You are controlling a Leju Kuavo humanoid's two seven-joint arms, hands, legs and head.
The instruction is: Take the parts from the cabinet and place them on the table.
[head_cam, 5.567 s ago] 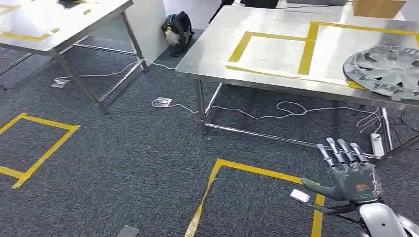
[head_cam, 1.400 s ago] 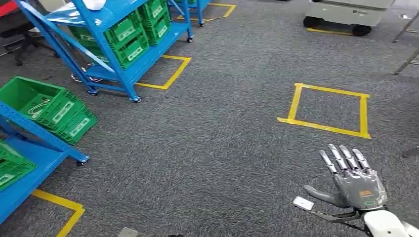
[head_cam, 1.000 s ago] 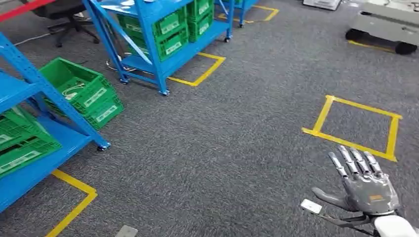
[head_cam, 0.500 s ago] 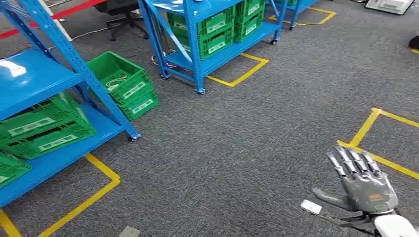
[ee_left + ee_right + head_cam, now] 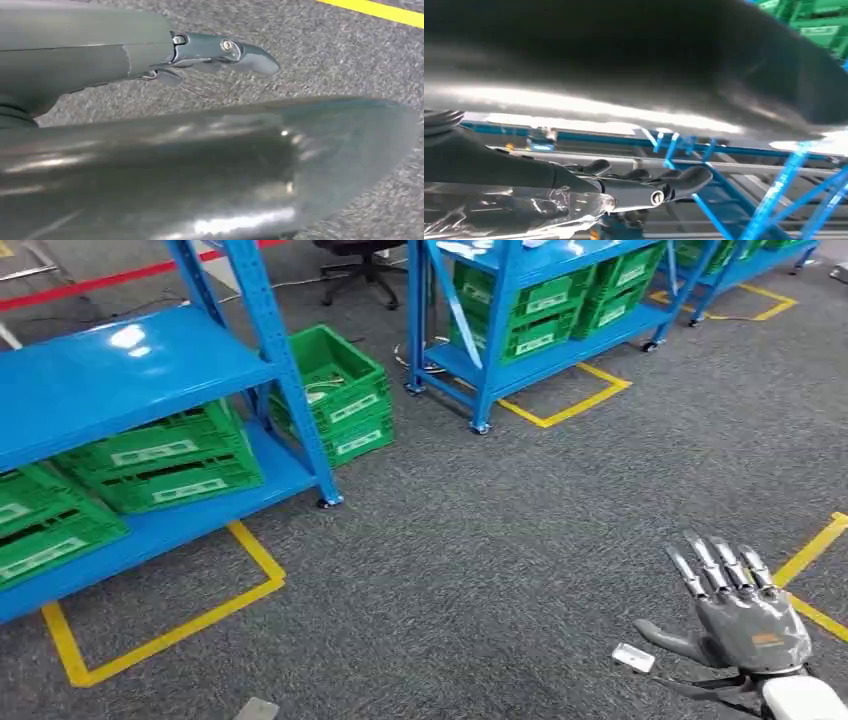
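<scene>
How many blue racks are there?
3. One rack is near on the left, one is in the middle at the back, one is far right at the back. More may stand beyond the picture.

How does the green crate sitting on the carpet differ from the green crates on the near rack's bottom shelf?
The floor crate stands alone on the carpet, its open top showing; the shelf crates sit on the near blue rack under its upper shelf. Both kinds are green with pale labels.

Camera has swung round from the steel tables, blue shelving [image 5: 130, 390] with green crates [image 5: 160, 465] now at frame left, more in view than before
</scene>
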